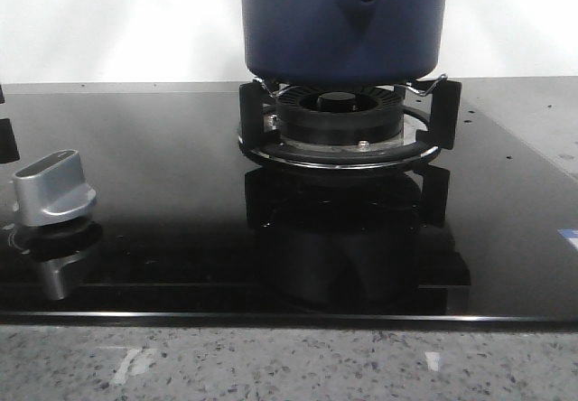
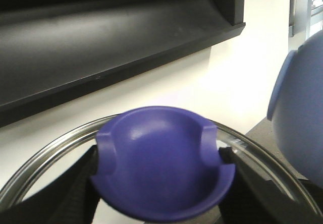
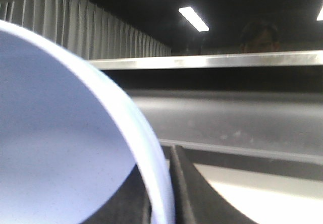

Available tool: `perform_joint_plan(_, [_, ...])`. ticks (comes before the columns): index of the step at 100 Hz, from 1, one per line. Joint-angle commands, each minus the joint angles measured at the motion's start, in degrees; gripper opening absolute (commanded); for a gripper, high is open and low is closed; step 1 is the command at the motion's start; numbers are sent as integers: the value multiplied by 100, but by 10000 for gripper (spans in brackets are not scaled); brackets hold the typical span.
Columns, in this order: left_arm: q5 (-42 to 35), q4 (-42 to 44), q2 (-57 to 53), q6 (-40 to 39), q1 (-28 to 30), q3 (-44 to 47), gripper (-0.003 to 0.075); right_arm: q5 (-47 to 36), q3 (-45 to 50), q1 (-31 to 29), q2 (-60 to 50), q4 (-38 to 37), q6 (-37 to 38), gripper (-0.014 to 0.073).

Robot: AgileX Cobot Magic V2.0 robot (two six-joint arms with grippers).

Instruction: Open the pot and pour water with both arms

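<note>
Left gripper clamps the blue lid knob of a glass lid. Right gripper's state I cannot tell; a pale blue cup fills its view, the pot resting on the burner. No writing is readable anywhere.

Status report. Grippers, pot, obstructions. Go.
Left gripper shut on lid knob, glass lid held up. Right gripper: state unclear, pale blue cup fills its view. Pot on burner. No obstruction seen.

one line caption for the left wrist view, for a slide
Left gripper clamped on the blue knob of a glass lid, pale blue cup beside it.
</note>
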Motion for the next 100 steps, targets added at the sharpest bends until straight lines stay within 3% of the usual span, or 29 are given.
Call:
perform_joint_plan(1, [-19,-496,-273,-42,6,-196,302,-300,-140,-4,-232,-24,-26,-67])
perform_joint_plan(20, [-19,-496,-273,-42,6,-196,302,48,-151,-4,-232,-24,-26,-67])
perform_joint_plan(39, [23,-496,-273,-42,-4,-196,302,1418,-511,-4,-347,-24,-26,-67])
perform_joint_plan(53, [82,-607,-273,-42,-4,-196,302,3236,-1042,-25,-564,-13,-26,-67])
perform_joint_plan(77, [237,-696,-263,-42,-224,-196,302,7100,-2346,-259,-745,424,-26,-67])
perform_joint_plan(100, [172,-696,-242,-42,-802,-196,302,9783,-3142,-1263,-745,731,425,-67])
